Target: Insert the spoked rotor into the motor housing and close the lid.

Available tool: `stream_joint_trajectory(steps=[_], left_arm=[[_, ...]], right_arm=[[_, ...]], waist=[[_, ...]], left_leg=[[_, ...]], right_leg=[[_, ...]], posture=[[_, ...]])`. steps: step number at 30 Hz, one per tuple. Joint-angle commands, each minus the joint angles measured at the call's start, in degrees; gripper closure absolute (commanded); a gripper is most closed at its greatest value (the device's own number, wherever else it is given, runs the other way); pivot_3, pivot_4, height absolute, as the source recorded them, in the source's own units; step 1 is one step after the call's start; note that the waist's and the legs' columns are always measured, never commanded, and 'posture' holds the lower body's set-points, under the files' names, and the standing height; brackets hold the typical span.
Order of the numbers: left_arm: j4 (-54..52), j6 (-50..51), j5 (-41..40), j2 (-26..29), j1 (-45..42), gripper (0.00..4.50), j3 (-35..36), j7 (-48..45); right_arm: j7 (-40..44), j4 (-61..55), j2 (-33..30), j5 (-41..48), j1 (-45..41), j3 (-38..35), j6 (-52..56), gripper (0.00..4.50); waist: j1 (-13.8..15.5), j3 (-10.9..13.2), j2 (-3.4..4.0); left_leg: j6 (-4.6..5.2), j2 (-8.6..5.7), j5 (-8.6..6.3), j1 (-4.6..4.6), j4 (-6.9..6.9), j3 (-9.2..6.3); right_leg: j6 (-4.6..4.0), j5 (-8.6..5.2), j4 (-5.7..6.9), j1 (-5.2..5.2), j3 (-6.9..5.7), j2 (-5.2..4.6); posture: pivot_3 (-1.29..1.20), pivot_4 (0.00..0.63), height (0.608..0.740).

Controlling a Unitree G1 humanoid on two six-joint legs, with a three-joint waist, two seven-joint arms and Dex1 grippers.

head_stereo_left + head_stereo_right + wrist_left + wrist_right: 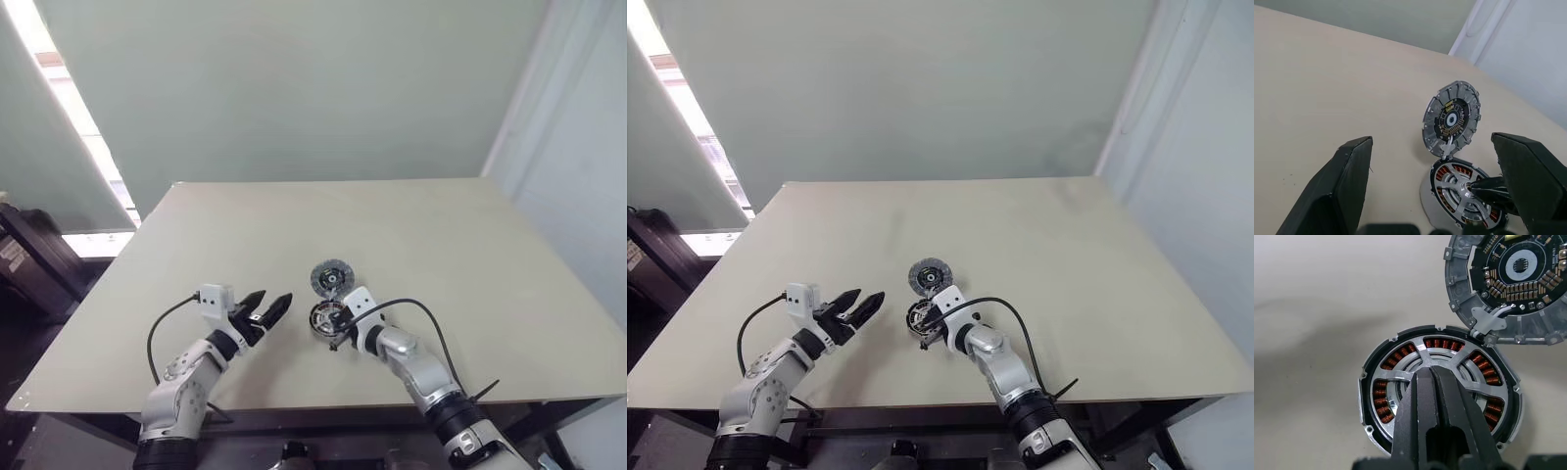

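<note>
The motor housing [1382,404], a round disc with copper windings, lies flat near the table's front. The spoked rotor [1396,376], black-rimmed, sits inside it over the windings. The lid [1459,281] lies open just behind, joined to the housing's rim by a small tab, its circuit-board face up. My right gripper [1429,372] is shut with nothing between its fingers, and its tips are at the rotor's centre hub. My left gripper [274,300] hovers open to the left of the housing, pointing toward it, empty.
The beige table [441,245] stretches wide behind and to both sides of the parts. Its front edge runs just below the arms. A black cable [416,308] loops from the right wrist. A wall stands behind the table.
</note>
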Motion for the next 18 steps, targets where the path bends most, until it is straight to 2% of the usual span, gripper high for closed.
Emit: stream_joint_trajectory(steps=[1, 3, 6, 11, 14, 17, 18], left_arm=[[-1.7, -0.96, -0.1, 0.33, -0.69, 0.34, 0.77, -0.57], [-1.35, -0.94, -0.14, 0.44, -0.85, 0.34, 0.94, -0.81], [-0.71, -0.56, -0.19, 1.01, -0.87, 0.32, 1.03, -1.63], [-0.15, 0.69, -0.12, 2.71, -0.27, 0.32, 0.79, -3.52], [0.2, 0.95, -0.13, 3.33, -0.03, 0.32, 1.0, -4.16], [0.33, 1.04, -0.17, 3.34, -0.07, 0.32, 1.07, -4.25], [0.36, 1.05, -0.16, 3.28, -0.07, 0.32, 1.03, -4.22]], right_arm=[[1.74, -4.27, 0.53, 2.16, 0.16, -1.93, -1.91, 4.5], [3.22, -8.51, -0.59, 2.06, 0.29, -1.33, 0.21, 4.5], [6.61, -16.09, -3.82, 0.97, 0.71, 1.17, 5.44, 3.94], [12.48, -25.28, -12.27, -4.15, -0.04, 7.66, 11.82, 2.2], [19.44, -30.53, -18.4, -4.69, -1.55, 11.5, 18.57, 1.17], [21.38, -32.73, -20.56, -4.67, -2.65, 12.57, 21.28, 0.05], [21.33, -32.75, -20.8, -5.0, -3.12, 12.7, 21.58, 0.02]], waist=[[-0.07, 0.0, 0.0], [-0.19, 0.0, 0.0], [-0.46, 0.0, 0.0], [-0.63, 0.0, 0.0], [-0.63, 0.0, 0.0], [-0.63, 0.0, -0.01], [-0.64, 0.0, -0.02]], left_leg=[[0.01, 0.0, 0.01, 0.0, 0.01, 0.0], [0.01, 0.0, 0.02, -0.02, 0.04, 0.0], [0.01, -0.01, 0.01, -0.1, 0.04, 0.0], [0.01, 0.0, 0.01, -0.1, 0.0, -0.02], [0.01, 0.0, 0.01, -0.11, 0.04, 0.0], [0.01, -0.01, 0.01, -0.11, 0.07, -0.01], [0.01, 0.0, 0.01, -0.11, 0.07, -0.03]], right_leg=[[0.0, 0.0, 0.0, 0.01, 0.0, 0.01], [0.0, 0.0, 0.0, 0.01, 0.01, 0.01], [0.01, 0.01, 0.0, -0.06, 0.02, 0.0], [0.02, 0.01, 0.0, -0.09, 0.0, 0.0], [0.01, 0.0, -0.01, -0.08, -0.01, -0.01], [0.01, 0.0, -0.01, -0.07, -0.01, -0.01], [0.01, 0.0, -0.01, -0.07, -0.03, -0.01]], posture=[[0.0, 0.0, 0.74], [0.0, 0.0, 0.74], [0.0, 0.0, 0.74], [0.0, 0.0, 0.74], [0.0, 0.0, 0.74], [0.0, 0.0, 0.74], [0.0, 0.0, 0.74]])
